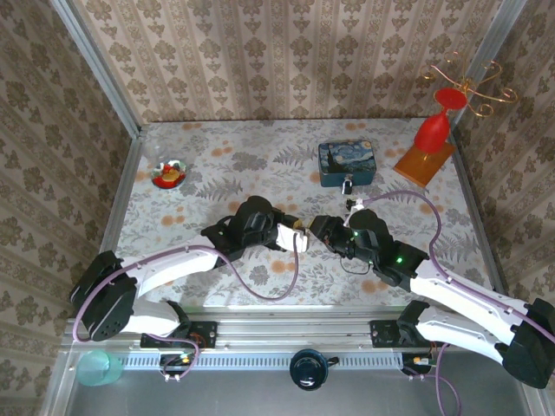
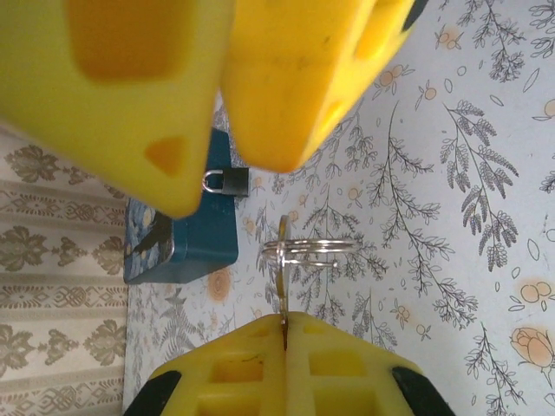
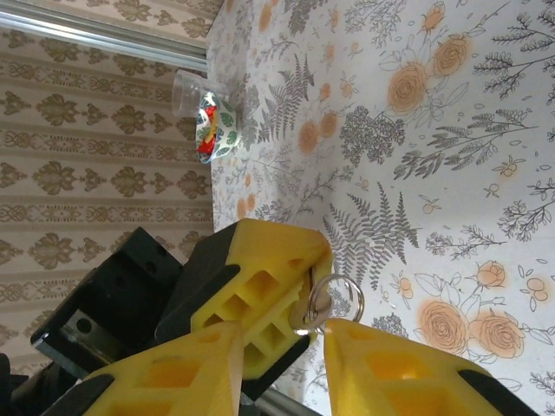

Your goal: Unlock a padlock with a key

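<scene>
Over the flowered table, both arms are meeting tip to tip at lower centre of the top view. The left gripper is clamping fully shut on the key, which is sitting edge-on between its pads, with the key ring hanging loose just beyond. The right gripper is standing partly open and holding nothing, its fingers straddling the ring; whether a pad is touching the ring cannot be told from the wrist view. This is reading as a hand-over. To do it well, the right should be taking the key's flat head, not the loose ring, with the left letting go only once that grip is firm. The padlock is sitting at the near face of the blue tin, up and right of the grippers in the top view, apart from them. A red goblet at upper right and a glass dish at left are standing clear of that path; the tin behind the padlock is limiting room.
</scene>
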Tool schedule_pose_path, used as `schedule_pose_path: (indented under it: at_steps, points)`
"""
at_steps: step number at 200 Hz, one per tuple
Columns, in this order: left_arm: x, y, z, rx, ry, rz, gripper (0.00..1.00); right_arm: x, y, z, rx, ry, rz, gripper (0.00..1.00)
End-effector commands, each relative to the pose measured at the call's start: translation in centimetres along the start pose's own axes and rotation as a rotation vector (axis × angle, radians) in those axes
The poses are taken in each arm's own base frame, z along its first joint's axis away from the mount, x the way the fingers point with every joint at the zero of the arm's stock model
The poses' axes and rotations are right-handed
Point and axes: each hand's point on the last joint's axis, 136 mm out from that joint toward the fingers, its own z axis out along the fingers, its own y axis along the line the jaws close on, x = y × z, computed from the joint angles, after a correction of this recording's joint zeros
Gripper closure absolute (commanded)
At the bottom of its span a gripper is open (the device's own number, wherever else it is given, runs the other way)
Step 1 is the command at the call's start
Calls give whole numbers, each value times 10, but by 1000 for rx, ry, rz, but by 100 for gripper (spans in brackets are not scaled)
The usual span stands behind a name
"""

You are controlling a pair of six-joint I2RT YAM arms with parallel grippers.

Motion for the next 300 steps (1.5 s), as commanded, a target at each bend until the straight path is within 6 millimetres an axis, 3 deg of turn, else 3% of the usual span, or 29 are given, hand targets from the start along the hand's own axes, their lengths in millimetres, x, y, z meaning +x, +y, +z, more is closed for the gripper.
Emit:
schedule_pose_path:
  at_steps: [1,108,126,208,244,277,300]
  points:
    - [-10,6,-2,-6,-22,36,100,2,-3,2,-9,9,53,71]
    - [-26,10,-8,-63,-106,-20,100,5,-6,7,2,28,88,75]
    - [-26,10,-8,-66,-109,-27,100,5,-3,7,-9,31,88,82]
    - [-23,14,-8,-110,-106,-46,100,4,-3,8,-6,28,82,96]
    - [-24,19,-9,-131,-113,-107,86,1,-3,7,-6,12,72,100]
    - [-20,38,-19,-243,-118,-281,54,-12,-1,4,-30,-32,30,100]
    - [-18,48,-35,-271,-115,-431,53,-23,13,0,-130,-60,-4,100]
